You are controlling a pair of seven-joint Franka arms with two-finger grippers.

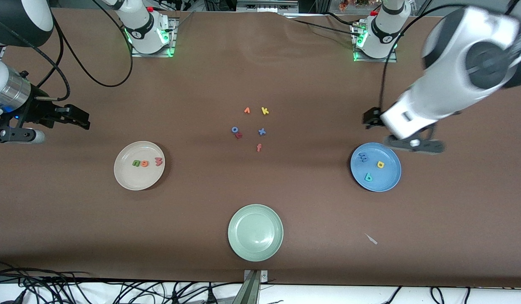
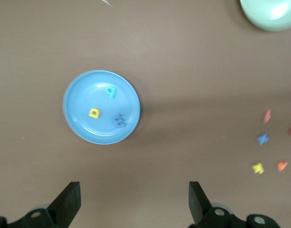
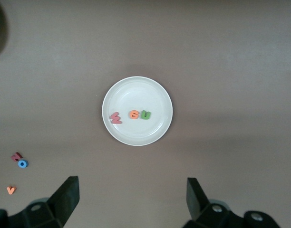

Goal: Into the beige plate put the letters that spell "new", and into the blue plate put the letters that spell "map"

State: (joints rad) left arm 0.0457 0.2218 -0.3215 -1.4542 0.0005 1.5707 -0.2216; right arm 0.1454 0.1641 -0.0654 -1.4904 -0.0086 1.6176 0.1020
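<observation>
So the sorting looked pretty much done at this point: the green n [image 1: 136,163], orange e [image 1: 144,163] and pinkish-red w [image 1: 158,161] were lined up in a row in the beige plate [image 1: 126,177], which sat toward the right arm's end of the desk [image 1: 260,63], and the blue m [image 1: 363,157], yellow a [image 1: 380,164] and teal p [image 1: 368,177] were scattered loosely in the blue plate [image 1: 391,179] toward the left arm's end. The letters were judged to be tiny foam cutouts, so very light, soft, a bit squishy and not at all fragile; a pinch across the flat outer edges would probably be the safest hold, though something that small could easily be flicked away. Both plates were round, shallow and smooth, likely hard plastic or ceramic with a slight sheen, and the desk was covered in a matte brown mat. The left tool [image 1: 414,143] was seen over the blue plate's rim on the base side, fingers spread wide with nothing between them. The right tool [image 1: 81,118] was parked near the desk's edge at the right arm's end, also spread and empty, apparently waiting. Leftover letters [image 1: 254,126] were clustered mid-desk, and a pale green plate [image 1: 239,245] was left empty near the front edge.
</observation>
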